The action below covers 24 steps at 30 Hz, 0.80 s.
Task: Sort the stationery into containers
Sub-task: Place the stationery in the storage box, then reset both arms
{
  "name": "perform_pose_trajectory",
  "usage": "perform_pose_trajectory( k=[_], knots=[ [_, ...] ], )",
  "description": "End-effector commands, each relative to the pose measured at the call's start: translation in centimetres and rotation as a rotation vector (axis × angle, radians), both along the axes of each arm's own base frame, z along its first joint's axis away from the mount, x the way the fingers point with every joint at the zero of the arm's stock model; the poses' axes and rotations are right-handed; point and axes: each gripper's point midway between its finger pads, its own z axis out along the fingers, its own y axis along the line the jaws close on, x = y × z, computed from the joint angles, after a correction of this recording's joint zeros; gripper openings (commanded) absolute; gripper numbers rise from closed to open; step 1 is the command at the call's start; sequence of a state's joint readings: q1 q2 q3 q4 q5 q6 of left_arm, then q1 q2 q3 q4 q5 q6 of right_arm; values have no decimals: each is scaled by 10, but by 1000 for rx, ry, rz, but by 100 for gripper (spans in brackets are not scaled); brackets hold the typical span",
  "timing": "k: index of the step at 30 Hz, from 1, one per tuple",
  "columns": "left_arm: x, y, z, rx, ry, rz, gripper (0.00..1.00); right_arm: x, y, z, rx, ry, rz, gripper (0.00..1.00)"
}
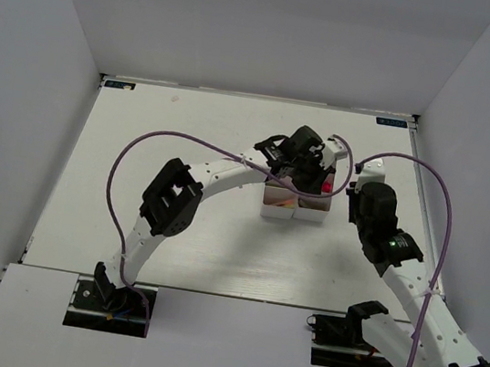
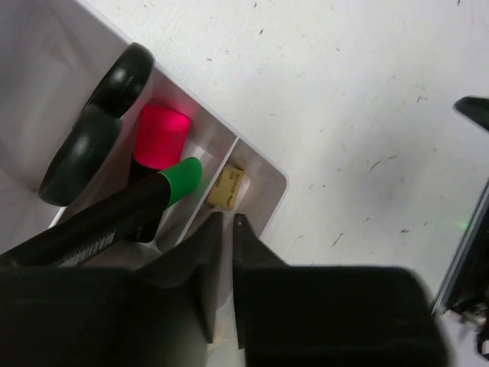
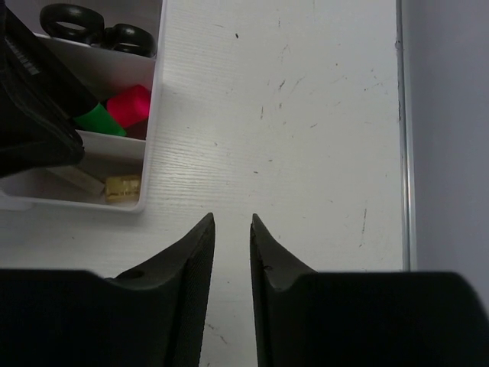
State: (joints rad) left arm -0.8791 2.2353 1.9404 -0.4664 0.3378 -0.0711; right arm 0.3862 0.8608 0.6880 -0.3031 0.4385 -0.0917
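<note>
The containers (image 1: 265, 209) are six joined white bins in mid-table. In the left wrist view, black scissors handles (image 2: 98, 122) fill one bin (image 2: 260, 164). A pink marker cap (image 2: 160, 136) and a black-green marker (image 2: 180, 180) lie in another bin. A tan eraser (image 2: 227, 187) lies in the one after. My left gripper (image 2: 227, 222) hangs over that bin, jaws closed to a thin slit, with cream showing through it. The right wrist view shows a cream stick (image 3: 76, 180) by the eraser (image 3: 122, 186). My right gripper (image 3: 231, 219) is slightly open and empty, right of the bins (image 3: 150, 138).
The table's right edge strip (image 3: 398, 130) and the grey side wall (image 3: 451, 130) run close beside my right gripper. The left gripper's black body (image 3: 30, 115) overhangs the bins. Purple cables (image 1: 140, 145) arc above both arms.
</note>
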Motion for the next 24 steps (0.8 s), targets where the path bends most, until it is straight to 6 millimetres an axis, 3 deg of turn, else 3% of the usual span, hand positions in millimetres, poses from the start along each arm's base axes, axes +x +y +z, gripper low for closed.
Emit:
perform_pose_trajectory(
  k=[1, 3, 5, 6, 7, 8, 9, 10, 11, 12, 13, 14, 15, 16, 18, 19, 20, 21, 22, 23, 24],
  knots=[
    [0, -8, 56, -100, -62, 1, 16, 4, -1, 15, 32, -70, -9, 27],
    [-5, -7, 75, -139, -77, 13, 15, 3, 0, 18, 35, -73, -9, 16],
    [-19, 8, 91, -152, -83, 37, 22, 2, 1, 17, 31, -65, 4, 20],
    [-25, 10, 99, -170, -88, 43, 28, 2, 1, 18, 28, -65, 11, 27],
    [-37, 25, 126, -206, -113, 54, 37, 1, 1, 17, 22, -58, 18, 36],
    [-45, 36, 116, -184, -99, 59, 46, -1, 5, 15, 29, -46, 43, 47],
    [-54, 40, 120, -184, -106, 55, 57, -2, 6, 15, 27, -40, 56, 71],
    [-62, 53, 107, -142, -95, 66, 69, -3, 10, 14, 34, -30, 80, 80],
    [-79, 76, 135, -173, -128, 70, 82, -4, 12, 11, 36, -19, 94, 87],
    [-84, 86, 136, -157, -146, 99, 100, -8, 14, 6, 40, 8, 110, 90],
    [-101, 116, 160, -188, -178, 122, 100, -9, 20, 1, 51, 27, 139, 90],
    [-111, 134, 124, -112, -143, 141, 100, -10, 22, -1, 56, 38, 148, 90],
    [-108, 159, 141, -122, -206, 225, 100, -12, 26, -9, 63, 74, 159, 90],
    [-119, 188, 96, 1, -161, 254, 100, -13, 28, -10, 86, 87, 152, 90],
    [-112, 241, 114, 3, -259, 430, 100, -13, 32, -15, 114, 127, 140, 90],
    [-106, 267, 102, 39, -239, 520, 100, -13, 34, -18, 129, 142, 139, 90],
    [-117, 300, 83, 62, -245, 571, 100, -13, 36, -20, 131, 154, 144, 90],
    [-113, 330, 58, 128, -223, 655, 100, -15, 41, -25, 143, 182, 167, 90],
    [-118, 335, 54, 123, -219, 658, 100, -15, 43, -26, 147, 188, 174, 90],
    [-120, 352, 39, 157, -199, 690, 100, -16, 44, -31, 144, 203, 184, 90],
    [-125, 362, 44, 127, -213, 709, 100, -16, 46, -31, 148, 202, 192, 90]
  ],
)
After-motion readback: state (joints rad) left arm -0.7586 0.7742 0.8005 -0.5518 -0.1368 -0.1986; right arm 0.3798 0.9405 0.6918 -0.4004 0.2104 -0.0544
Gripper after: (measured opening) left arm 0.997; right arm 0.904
